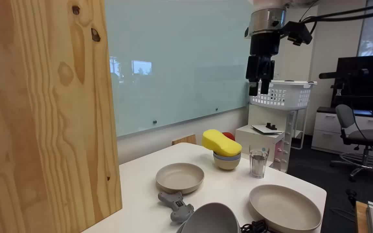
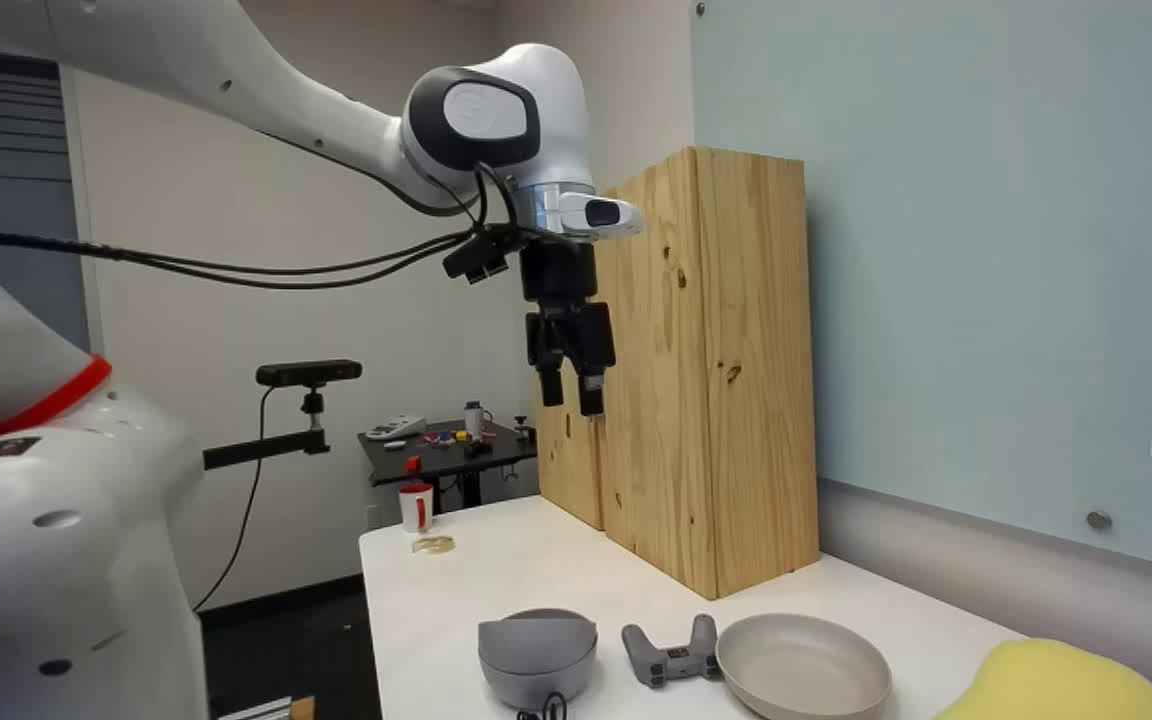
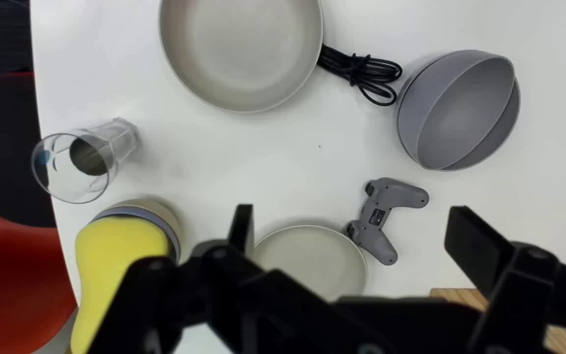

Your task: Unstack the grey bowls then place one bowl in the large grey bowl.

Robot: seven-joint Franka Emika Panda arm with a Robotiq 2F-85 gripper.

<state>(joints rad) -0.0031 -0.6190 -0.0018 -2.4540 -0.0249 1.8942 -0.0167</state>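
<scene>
Two dark grey bowls sit together on the table, one tilted inside the other. The tilted upper bowl [image 3: 467,115] and the lower bowl [image 3: 499,135] show in the wrist view. In both exterior views the upper bowl [image 1: 212,220] [image 2: 534,645] shows; the lower bowl [image 2: 536,690] is partly hidden by it. The large grey bowl, light taupe with a paler rim, stands apart and empty in the first exterior view [image 1: 180,178] [image 2: 804,668] and at the top of the wrist view [image 3: 312,258]. My gripper [image 1: 259,91] [image 2: 572,400] [image 3: 351,223] is open and empty, high above the table.
A grey game controller [image 3: 379,216] lies between the dark bowls and a smaller shallow bowl. The large grey bowl [image 1: 285,207], a black cable [image 3: 361,71], a clear glass [image 1: 258,163] and a yellow sponge [image 1: 220,142] on small bowls share the table. A tall wooden block [image 2: 706,400] stands behind.
</scene>
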